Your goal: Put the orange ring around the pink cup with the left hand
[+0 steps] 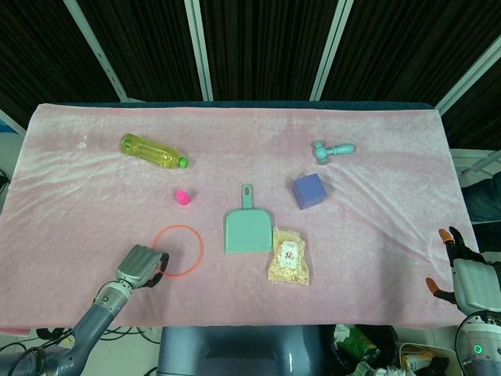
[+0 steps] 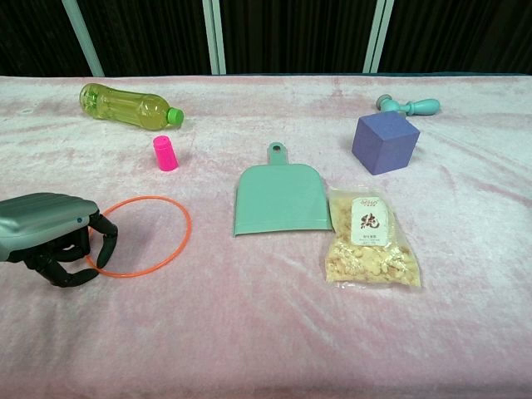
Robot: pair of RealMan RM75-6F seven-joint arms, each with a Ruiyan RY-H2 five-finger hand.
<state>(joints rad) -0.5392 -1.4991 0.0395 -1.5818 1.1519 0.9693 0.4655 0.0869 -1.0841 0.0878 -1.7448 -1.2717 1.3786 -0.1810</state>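
The orange ring point(image 1: 178, 226) point(image 2: 143, 198) lies flat on the pink cloth at the front left. My left hand point(image 1: 141, 266) point(image 2: 50, 233) sits at the ring's near-left edge, its dark fingers point(image 2: 98, 249) curled down over the wire, one inside the loop, pinching it. The pink cup point(image 1: 182, 197) point(image 2: 165, 154) stands upside down a short way beyond the ring, apart from it. Off the table's front right corner, my right hand point(image 1: 470, 278) hangs with fingers spread and holds nothing.
A yellow bottle point(image 1: 153, 151) lies behind the cup. Right of the ring lies a teal dustpan point(image 1: 249, 229), then a snack bag point(image 1: 289, 257). Further back right are a purple cube point(image 1: 308, 190) and a teal toy hammer point(image 1: 333, 150).
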